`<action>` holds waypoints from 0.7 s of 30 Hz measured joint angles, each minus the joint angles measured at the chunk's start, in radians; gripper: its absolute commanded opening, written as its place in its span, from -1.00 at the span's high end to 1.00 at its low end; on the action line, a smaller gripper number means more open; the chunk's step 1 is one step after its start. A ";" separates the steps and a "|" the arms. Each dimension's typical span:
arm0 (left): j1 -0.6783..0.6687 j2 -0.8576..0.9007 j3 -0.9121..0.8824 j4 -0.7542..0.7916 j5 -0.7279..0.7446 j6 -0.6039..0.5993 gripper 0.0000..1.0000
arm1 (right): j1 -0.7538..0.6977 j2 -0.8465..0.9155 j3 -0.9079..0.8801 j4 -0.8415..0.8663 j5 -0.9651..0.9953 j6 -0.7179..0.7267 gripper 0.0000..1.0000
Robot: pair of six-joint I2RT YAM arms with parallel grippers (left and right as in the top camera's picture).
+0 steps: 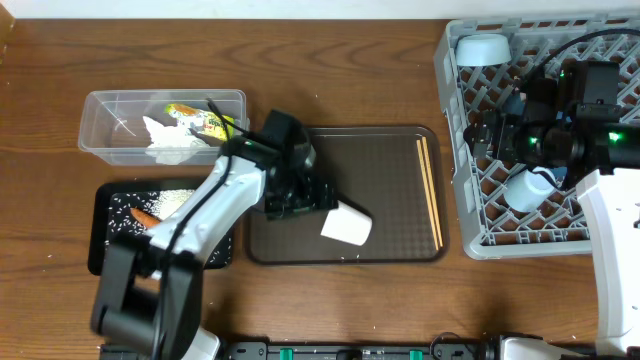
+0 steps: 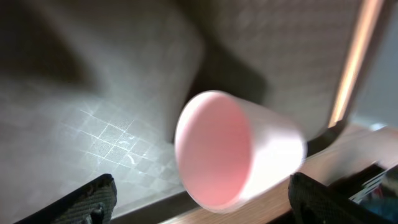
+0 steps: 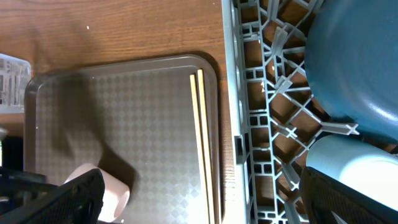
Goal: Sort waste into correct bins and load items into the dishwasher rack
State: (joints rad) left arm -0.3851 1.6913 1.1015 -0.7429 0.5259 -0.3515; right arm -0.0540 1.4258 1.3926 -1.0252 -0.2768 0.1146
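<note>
The white cup lies on its side on the brown serving tray, its mouth facing my left gripper. In the left wrist view the cup lies just ahead of the left gripper, which is open and holds nothing. The chopsticks lie along the tray's right side. My right gripper is open and empty over the grey rack. The rack holds the dark-blue bowl, the pale-blue cup and the light-blue bowl.
The clear tub at the left holds the tissue and the foil wrapper. The black tray in front of it holds rice grains and the carrot piece. The left arm stretches over the black tray's right end.
</note>
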 measured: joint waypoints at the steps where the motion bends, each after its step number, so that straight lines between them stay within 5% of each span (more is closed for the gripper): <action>1: 0.000 0.024 -0.005 -0.008 0.018 0.023 -0.62 | 0.000 0.000 0.000 0.000 0.000 0.000 -0.99; 21: 0.000 0.061 -0.012 -0.159 0.208 0.323 -0.55 | 0.000 0.000 0.000 0.000 0.000 0.000 -0.99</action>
State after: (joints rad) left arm -0.3851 1.7527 1.0897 -0.9020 0.7341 -0.0288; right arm -0.0540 1.4258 1.3926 -1.0252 -0.2768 0.1146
